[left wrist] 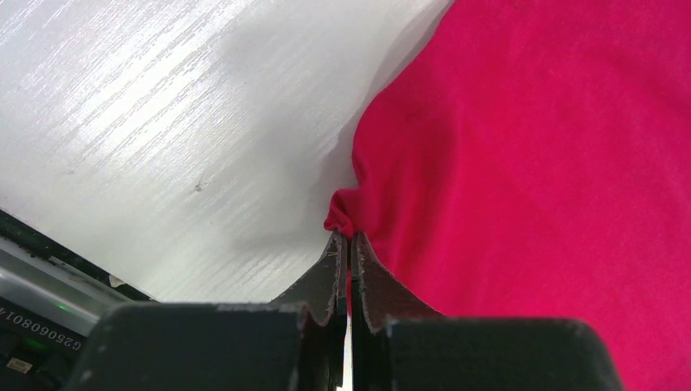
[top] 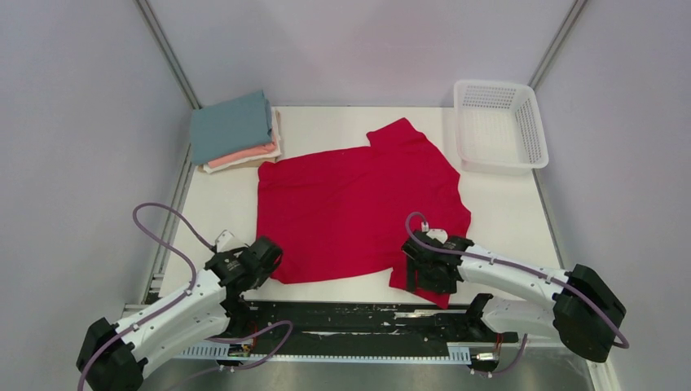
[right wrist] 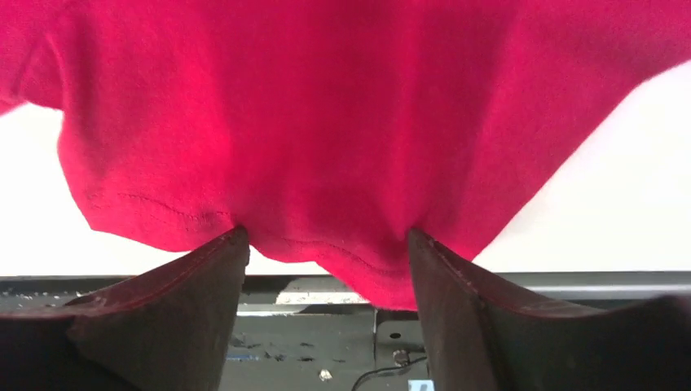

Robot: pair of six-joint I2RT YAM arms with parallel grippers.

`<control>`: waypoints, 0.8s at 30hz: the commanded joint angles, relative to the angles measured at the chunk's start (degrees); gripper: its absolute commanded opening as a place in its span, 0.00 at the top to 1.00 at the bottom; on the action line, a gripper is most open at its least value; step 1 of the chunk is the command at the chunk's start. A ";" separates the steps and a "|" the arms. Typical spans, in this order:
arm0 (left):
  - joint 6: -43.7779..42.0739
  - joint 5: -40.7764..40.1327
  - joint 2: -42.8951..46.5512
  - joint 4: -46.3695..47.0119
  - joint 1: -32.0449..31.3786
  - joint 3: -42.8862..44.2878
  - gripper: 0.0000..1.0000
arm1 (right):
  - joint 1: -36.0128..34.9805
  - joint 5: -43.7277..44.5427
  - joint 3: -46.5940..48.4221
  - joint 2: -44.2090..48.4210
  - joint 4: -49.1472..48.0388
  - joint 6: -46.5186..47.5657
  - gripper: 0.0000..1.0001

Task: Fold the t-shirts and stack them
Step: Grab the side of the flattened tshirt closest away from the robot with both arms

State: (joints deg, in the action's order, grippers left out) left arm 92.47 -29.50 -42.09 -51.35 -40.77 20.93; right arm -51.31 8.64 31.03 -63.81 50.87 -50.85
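Observation:
The crimson-red t-shirt (top: 358, 204) lies spread flat on the white table (top: 220, 212). My left gripper (top: 270, 259) is shut on the shirt's near-left corner; in the left wrist view the fingertips (left wrist: 349, 238) pinch a small bunched fold of the red cloth (left wrist: 530, 147). My right gripper (top: 420, 273) is open at the shirt's near-right sleeve. In the right wrist view the jaws (right wrist: 326, 236) stand wide apart with the red hem (right wrist: 326, 122) hanging between them over the table's front edge. Folded teal-blue (top: 231, 126), salmon-pink (top: 248, 154) and cream (top: 238, 165) shirts are stacked at the back left.
A white plastic mesh basket (top: 499, 126) stands at the back right. A black rail (top: 367, 318) runs along the table's near edge, under the hanging sleeve. Grey walls close in the left, right and back.

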 commanded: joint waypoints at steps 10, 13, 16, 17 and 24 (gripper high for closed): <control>12.71 0.55 6.66 -14.70 0.17 2.34 1.00 | -2.21 -1.87 4.95 4.20 9.42 -1.78 1.00; 13.41 2.39 8.10 -16.39 0.17 3.32 1.00 | -4.66 -6.40 6.49 5.27 13.93 -0.78 1.00; 13.65 3.81 9.64 -19.97 0.17 4.48 1.00 | -9.59 -7.67 7.74 5.17 19.24 -2.95 1.00; 13.74 4.55 10.00 -21.26 0.17 4.78 1.00 | -10.76 -7.68 8.14 5.41 21.01 -3.91 1.00; 10.37 5.89 16.22 -19.34 0.18 3.87 1.00 | -10.85 -4.04 9.86 5.52 20.47 -4.62 1.00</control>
State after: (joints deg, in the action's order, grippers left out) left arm 102.96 -23.20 -28.18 -66.59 -40.77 24.29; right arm -62.48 1.65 37.45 -57.78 68.93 -53.98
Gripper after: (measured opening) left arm 0.007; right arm 0.022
